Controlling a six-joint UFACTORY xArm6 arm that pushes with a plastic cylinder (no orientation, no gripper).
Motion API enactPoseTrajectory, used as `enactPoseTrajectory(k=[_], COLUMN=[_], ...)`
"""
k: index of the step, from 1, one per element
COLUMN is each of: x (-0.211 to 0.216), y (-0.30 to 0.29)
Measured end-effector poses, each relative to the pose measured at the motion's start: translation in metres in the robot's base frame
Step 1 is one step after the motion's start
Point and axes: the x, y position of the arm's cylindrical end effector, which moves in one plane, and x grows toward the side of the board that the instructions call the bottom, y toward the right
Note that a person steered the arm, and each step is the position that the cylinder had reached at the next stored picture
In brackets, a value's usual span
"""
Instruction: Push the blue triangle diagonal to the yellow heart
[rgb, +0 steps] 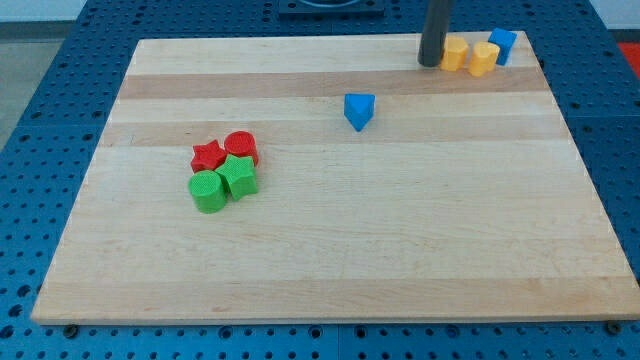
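The blue triangle (359, 110) lies alone on the wooden board (330, 250), above the middle. Two yellow blocks sit at the view's top right: one (455, 53) right beside my rod, the other (484, 59) just right of it; I cannot tell which is the heart. A blue block (502, 45) stands behind them at the corner. My tip (431, 64) rests on the board just left of the nearer yellow block, up and to the right of the blue triangle, about 85 pixels away.
A cluster sits at the view's left: a red star (208, 155), a red cylinder (241, 147), a green cylinder (208, 191) and a green star (239, 176). Blue perforated table surrounds the board.
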Motion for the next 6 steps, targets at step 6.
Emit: enactPoseTrajectory(k=[6], x=[0.061], y=[-0.149])
